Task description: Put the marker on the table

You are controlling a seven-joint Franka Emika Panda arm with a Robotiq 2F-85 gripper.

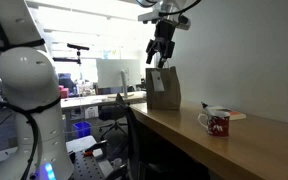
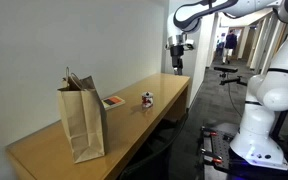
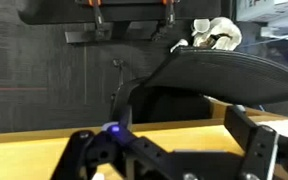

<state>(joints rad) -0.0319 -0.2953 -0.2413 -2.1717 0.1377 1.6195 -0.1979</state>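
Note:
The brown wooden table (image 1: 189,135) runs through both exterior views (image 2: 44,150) and fills the bottom of the wrist view (image 3: 24,150). My gripper (image 1: 161,52) hangs high by the table's front edge, near the black office chair. It also shows in an exterior view (image 2: 176,58). In the wrist view its fingers (image 3: 166,142) stand wide apart with the table's edge and the black office chair between them. The marker is not visible in any view.
A brown paper bag (image 2: 82,120) stands upright on the table (image 1: 164,88). The mug (image 1: 215,122) stands mid-table, with a flat red-and-white item (image 2: 112,101) near the wall. A black office chair (image 3: 214,70) sits beyond the table edge.

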